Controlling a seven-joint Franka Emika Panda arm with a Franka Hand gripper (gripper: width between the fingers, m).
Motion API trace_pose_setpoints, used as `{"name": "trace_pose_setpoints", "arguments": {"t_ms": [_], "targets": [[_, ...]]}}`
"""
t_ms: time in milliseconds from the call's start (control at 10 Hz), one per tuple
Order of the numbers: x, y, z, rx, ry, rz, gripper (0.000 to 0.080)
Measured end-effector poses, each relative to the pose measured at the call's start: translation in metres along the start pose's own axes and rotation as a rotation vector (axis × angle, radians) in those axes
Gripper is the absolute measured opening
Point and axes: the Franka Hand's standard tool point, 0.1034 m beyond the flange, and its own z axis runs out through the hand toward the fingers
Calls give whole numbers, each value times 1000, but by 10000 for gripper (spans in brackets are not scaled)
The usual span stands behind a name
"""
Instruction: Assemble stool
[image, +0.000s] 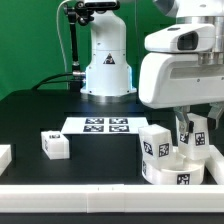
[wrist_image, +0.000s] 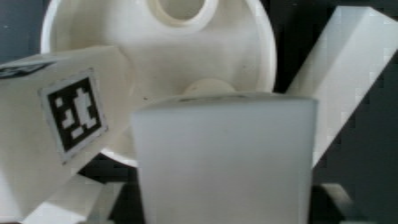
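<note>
The seat (image: 182, 172) sits at the exterior view's right of the bench (image: 35, 115), with one leg (image: 155, 143) touching it and another leg (image: 55, 145) well apart. All look like light, stiff, smooth plastic that would slip in a loose pinch, so I judge a leg's flat opposite faces the best hold. My tool (image: 191, 133) hangs just over the seat with a white block (wrist_image: 222, 150), likely a leg, before it. The jaws pinch it. The flat black bench leaves room beside the marker board (image: 100, 125).
</note>
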Motion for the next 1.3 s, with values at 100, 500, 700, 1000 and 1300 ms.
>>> {"name": "trace_pose_setpoints", "arguments": {"t_ms": [100, 500, 700, 1000, 1300], "targets": [[0, 0, 0, 1, 0, 98, 337], [0, 1, 1, 9, 21, 434, 338], [2, -2, 2, 24, 29, 705, 338], [2, -6, 2, 69, 14, 1101, 338], [2, -10, 3, 87, -7, 1411, 338]]}}
